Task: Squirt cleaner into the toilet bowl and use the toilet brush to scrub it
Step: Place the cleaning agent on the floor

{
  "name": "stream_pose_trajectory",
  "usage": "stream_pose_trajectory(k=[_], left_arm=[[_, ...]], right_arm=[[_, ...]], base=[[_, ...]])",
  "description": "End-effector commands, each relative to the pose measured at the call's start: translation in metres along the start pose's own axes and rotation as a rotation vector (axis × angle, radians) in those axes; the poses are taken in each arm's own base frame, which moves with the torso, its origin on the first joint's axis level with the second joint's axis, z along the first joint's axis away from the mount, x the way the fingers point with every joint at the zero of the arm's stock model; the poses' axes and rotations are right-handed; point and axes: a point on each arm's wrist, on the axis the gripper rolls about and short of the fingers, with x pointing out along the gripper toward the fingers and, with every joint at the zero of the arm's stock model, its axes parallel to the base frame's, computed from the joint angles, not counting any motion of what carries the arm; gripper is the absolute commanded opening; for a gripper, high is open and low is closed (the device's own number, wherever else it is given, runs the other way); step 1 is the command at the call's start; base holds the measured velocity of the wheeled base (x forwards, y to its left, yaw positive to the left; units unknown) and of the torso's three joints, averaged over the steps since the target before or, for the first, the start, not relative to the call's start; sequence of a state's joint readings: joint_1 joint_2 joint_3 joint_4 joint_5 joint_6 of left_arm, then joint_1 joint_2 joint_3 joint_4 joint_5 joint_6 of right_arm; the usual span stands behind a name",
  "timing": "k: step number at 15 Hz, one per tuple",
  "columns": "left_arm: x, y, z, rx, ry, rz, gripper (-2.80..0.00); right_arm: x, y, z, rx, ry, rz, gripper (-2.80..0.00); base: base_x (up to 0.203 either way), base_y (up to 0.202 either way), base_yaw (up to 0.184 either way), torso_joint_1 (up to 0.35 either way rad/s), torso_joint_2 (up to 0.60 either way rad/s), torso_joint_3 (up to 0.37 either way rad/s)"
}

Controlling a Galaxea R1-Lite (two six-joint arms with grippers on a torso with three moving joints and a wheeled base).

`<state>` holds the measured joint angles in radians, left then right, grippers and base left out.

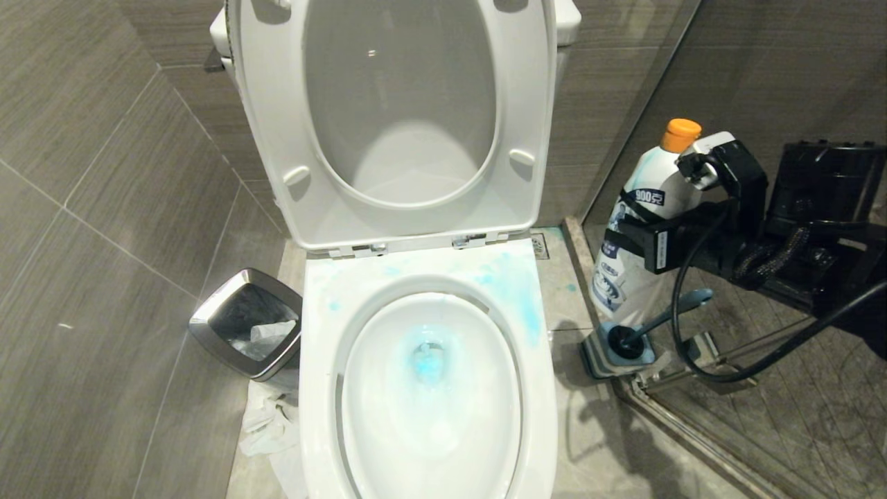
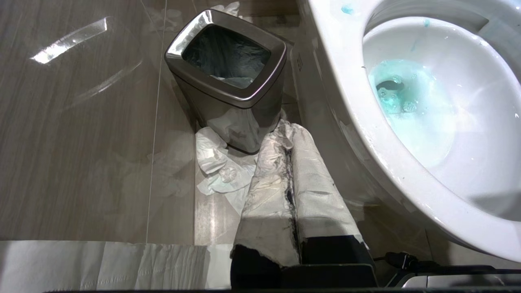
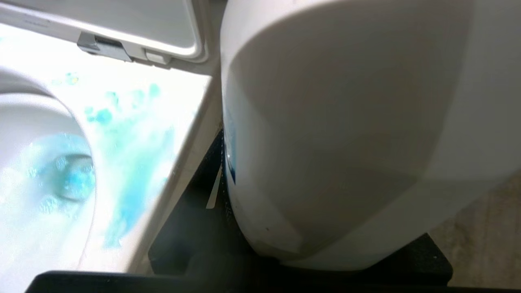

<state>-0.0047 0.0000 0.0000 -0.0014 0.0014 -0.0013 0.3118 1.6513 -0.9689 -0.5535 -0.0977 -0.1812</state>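
Cleaner middle partly hidden behind right gripper — toilet bowl front cut off.

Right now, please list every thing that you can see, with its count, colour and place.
cleaner: one, white with orange cap, right of the toilet, held upright
toilet bowl: one, white, centre, blue liquid inside, blue smears on rim
seat and lid: white, raised
toilet brush: one, blue-grey handle, black head, in its holder on the floor, right
waste bin: one, silver-rimmed, left
crumpled paper: white, floor, beside bin
right gripper: black, around the cleaner
left gripper: paper-wrapped, shut, low on left
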Motion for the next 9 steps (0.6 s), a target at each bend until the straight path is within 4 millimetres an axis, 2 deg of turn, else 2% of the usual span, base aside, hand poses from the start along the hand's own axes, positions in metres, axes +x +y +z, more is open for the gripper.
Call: stream_pose_trajectory(k=[1,3,5,9], left_arm=[[0.000,0.000,0.000,0.000,-0.001,0.000,-2.80],[0.000,0.000,0.000,0.000,0.000,0.000,-2.80],[0.000,0.000,0.000,0.000,0.000,0.000,-2.80],[0.000,0.000,0.000,0.000,0.000,0.000,-2.80]], right_arm=[[0.035,0.012,-0.025,0.009,0.007,0.001,-2.80],[0.069,0.020,-0.046,0.020,-0.054,-0.046,-2.80],[0.089,0.023,-0.054,0.033,-0.153,-0.136,-2.80],[0.079,0.019,-0.037,0.007,-0.192,-0.183,-2.80]], base=[[0.000,0.000,0.000,0.000,0.00,0.000],[0.000,0.000,0.000,0.000,0.00,0.000],[0.000,0.000,0.000,0.000,0.00,0.000],[0.000,0.000,0.000,0.000,0.00,0.000]])
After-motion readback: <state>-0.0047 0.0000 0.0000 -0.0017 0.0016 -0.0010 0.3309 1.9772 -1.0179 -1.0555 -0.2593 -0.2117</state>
